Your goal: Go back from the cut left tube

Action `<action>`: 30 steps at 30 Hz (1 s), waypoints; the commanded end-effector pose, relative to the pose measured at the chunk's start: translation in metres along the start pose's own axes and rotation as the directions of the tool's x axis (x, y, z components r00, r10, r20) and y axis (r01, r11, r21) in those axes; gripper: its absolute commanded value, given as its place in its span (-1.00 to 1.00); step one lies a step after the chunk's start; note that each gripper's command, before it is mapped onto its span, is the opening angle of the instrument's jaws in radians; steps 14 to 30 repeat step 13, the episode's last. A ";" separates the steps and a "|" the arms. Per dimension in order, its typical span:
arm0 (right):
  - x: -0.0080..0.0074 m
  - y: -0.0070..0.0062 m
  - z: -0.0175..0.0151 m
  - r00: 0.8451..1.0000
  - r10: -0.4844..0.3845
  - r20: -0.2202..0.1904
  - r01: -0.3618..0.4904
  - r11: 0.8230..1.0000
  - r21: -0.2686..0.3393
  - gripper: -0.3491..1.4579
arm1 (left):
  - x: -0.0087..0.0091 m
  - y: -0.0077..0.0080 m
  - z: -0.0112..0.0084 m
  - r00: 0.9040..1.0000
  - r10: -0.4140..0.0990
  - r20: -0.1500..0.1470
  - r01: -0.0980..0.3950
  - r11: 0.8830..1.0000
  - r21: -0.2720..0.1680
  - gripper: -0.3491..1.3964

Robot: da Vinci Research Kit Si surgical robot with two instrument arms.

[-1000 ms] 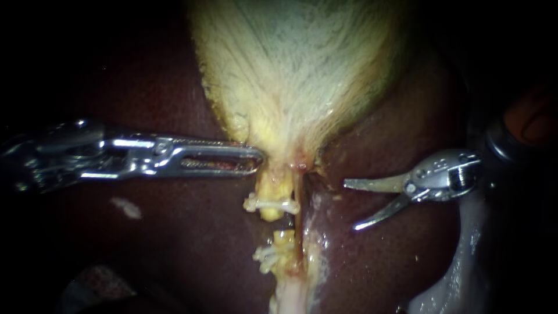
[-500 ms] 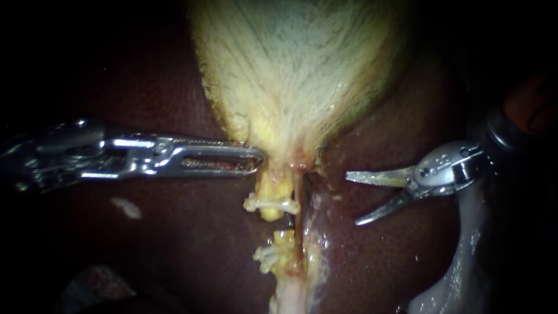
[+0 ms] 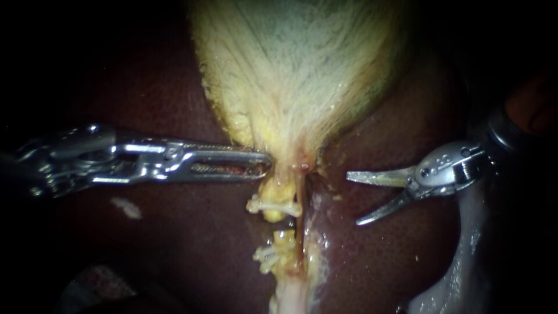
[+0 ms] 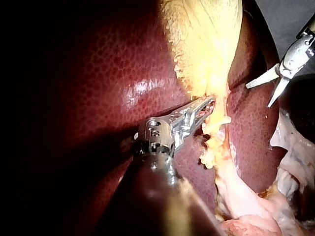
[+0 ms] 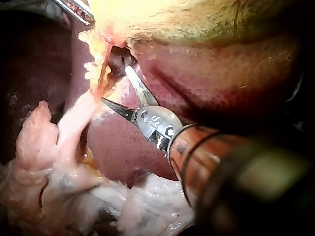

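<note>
Holds off at mid-right of the frame with the right instrument (image 3: 353, 199), both blades spread wide with nothing between them, tips aimed toward centre and clear of the tissue there. Reaches in from the left edge with the left instrument (image 3: 264, 168), long slotted jaws clamped together on the narrow lower end of the gallbladder (image 3: 296, 75), just left of centre. Finds the cut left tube (image 3: 273, 191) directly below those jaws, in two pieces: an upper stump (image 3: 272, 214) hanging from the gallbladder with a pale clip (image 3: 273, 205) across it, then a small gap, then a lower stump (image 3: 283, 237) carrying more clips (image 3: 266, 256) at lower centre. Shows a thin reddish strand (image 3: 300, 227) running unbroken down the right side of both stumps. Sets all of this on the dark liver (image 3: 174, 244), with pale fatty tissue (image 3: 459, 273) at the lower right corner. From the right wrist camera, places the parted blades near the stumps, though contact cannot be told from there
</note>
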 end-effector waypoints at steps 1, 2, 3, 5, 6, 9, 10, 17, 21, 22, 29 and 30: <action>0.0000 0.0000 0.0000 1.000 -0.001 0.001 0.001 1.000 0.001 0.91 | 0.0000 0.0000 0.0000 1.000 0.000 0.000 0.000 1.000 0.000 -1.00; 0.0000 0.0000 0.0000 1.000 -0.001 0.001 0.001 1.000 0.001 0.91 | 0.0000 0.0000 0.0000 1.000 0.000 0.000 0.000 1.000 0.000 -1.00; 0.0000 0.0000 0.0000 1.000 -0.001 0.001 0.001 1.000 0.001 0.91 | 0.0000 0.0000 0.0000 1.000 0.000 0.000 0.000 1.000 0.000 -1.00; 0.0000 0.0000 0.0000 1.000 -0.001 0.001 0.001 1.000 0.001 0.91 | 0.0000 0.0000 0.0000 1.000 0.000 0.000 0.000 1.000 0.000 -1.00; 0.0000 0.0000 0.0000 1.000 -0.001 0.001 0.001 1.000 0.001 0.91 | 0.0000 0.0000 0.0000 1.000 0.000 0.000 0.000 1.000 0.000 -1.00; 0.0000 0.0000 0.0000 1.000 -0.001 0.001 0.001 1.000 0.001 0.91 | 0.0000 0.0000 0.0000 1.000 0.000 0.000 0.000 1.000 0.000 -1.00; 0.0000 0.0000 0.0000 1.000 -0.001 0.001 0.001 1.000 0.001 0.91 | 0.0000 0.0000 0.0000 1.000 0.000 0.000 0.000 1.000 0.000 -1.00; 0.0000 0.0000 -0.0001 1.000 -0.001 0.001 0.001 1.000 0.001 0.91 | 0.0000 0.0000 0.0000 1.000 0.000 0.000 0.000 1.000 0.000 -1.00; 0.0000 0.0000 -0.0001 1.000 -0.001 0.001 0.001 1.000 0.001 0.91 | 0.0000 0.0000 0.0000 1.000 0.000 0.000 0.000 1.000 0.000 -1.00; 0.0000 0.0000 -0.0001 1.000 -0.001 0.001 0.001 1.000 0.001 0.91 | 0.0000 0.0000 0.0000 1.000 0.000 0.000 0.000 1.000 0.000 -1.00; 0.0000 0.0000 -0.0001 1.000 -0.001 0.001 0.001 1.000 0.001 0.91 | 0.0000 0.0000 0.0000 1.000 0.000 0.000 0.000 1.000 0.000 -1.00; 0.0000 0.0000 -0.0001 1.000 -0.001 0.001 0.001 1.000 0.001 0.91 | 0.0000 0.0000 0.0000 1.000 0.000 0.000 0.000 1.000 0.000 -1.00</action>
